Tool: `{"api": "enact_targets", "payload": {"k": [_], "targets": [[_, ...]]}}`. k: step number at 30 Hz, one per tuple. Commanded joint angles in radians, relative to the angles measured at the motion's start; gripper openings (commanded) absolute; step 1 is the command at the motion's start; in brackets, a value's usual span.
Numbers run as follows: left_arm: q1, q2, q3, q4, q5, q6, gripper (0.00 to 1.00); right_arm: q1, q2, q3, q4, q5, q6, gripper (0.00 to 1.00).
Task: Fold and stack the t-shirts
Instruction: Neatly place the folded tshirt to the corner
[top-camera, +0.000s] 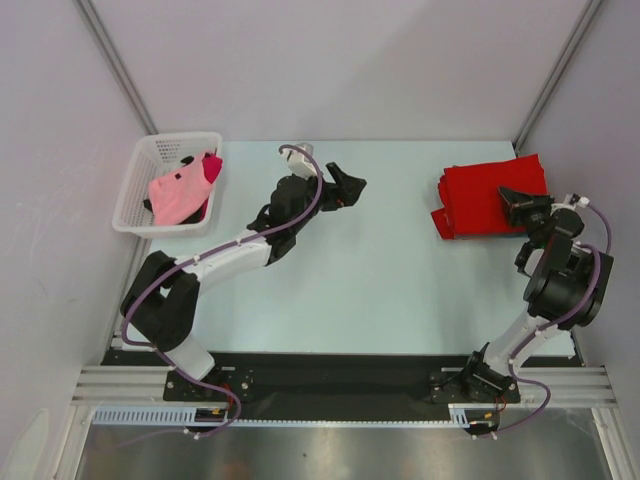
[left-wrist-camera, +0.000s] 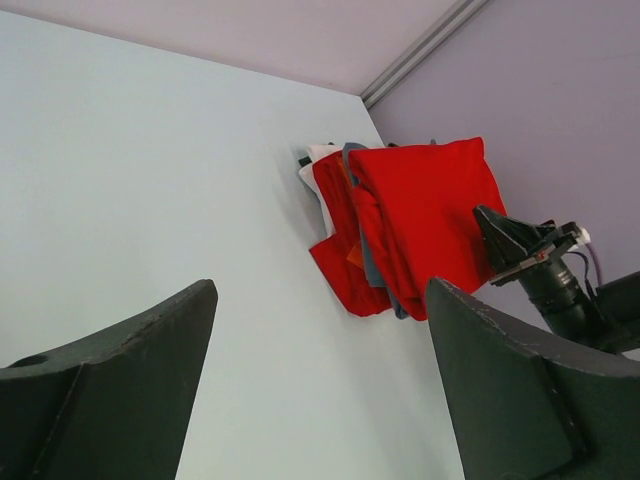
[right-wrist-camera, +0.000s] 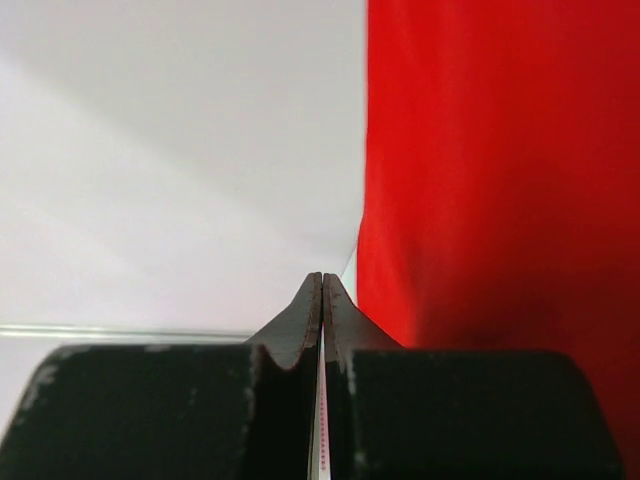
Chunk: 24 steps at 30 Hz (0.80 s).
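Red cloth tops the folded stack (top-camera: 485, 195) of t-shirts. Top view: right gripper (top-camera: 508, 197) sits over stack's right edge, pinched tight w/ nothing in it, prob. squaring the fold; contact unclear. Left gripper (top-camera: 348, 187), well left of stack, jaws wide & empty, prob. free for the next one. Pink shirt (top-camera: 178, 195) lies in white basket (top-camera: 135, 200), far left of stack, not yet folded.

Left wrist: grey-blue shirt (left-wrist-camera: 371, 262) peeks from under the red.

Right wrist: tips meet just beside the red cloth.

Pale smooth table (top-camera: 380, 290), grey walls (top-camera: 350, 70).
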Motion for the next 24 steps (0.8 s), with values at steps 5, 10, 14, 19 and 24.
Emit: {"api": "enact_targets", "payload": {"k": [5, 10, 14, 19, 24], "targets": [[0.009, -0.011, 0.055, -0.011, 0.014, 0.033, 0.91, -0.037, 0.251, 0.063, 0.261, 0.046, 0.175, 0.0], [0.009, -0.02, 0.065, -0.045, 0.001, 0.058, 0.91, -0.034, 0.212, 0.062, 0.264, 0.089, 0.195, 0.0], [0.008, -0.028, 0.061, -0.048, -0.006, 0.059, 0.91, -0.033, 0.157, 0.088, 0.258, 0.092, 0.261, 0.0], [0.009, -0.012, 0.067, -0.033, 0.012, 0.038, 0.91, 0.007, 0.169, 0.232, 0.125, 0.115, 0.27, 0.0], [0.009, 0.008, 0.056, -0.013, 0.024, 0.029, 0.91, 0.055, 0.221, 0.364, -0.06, 0.226, 0.261, 0.0]]}}
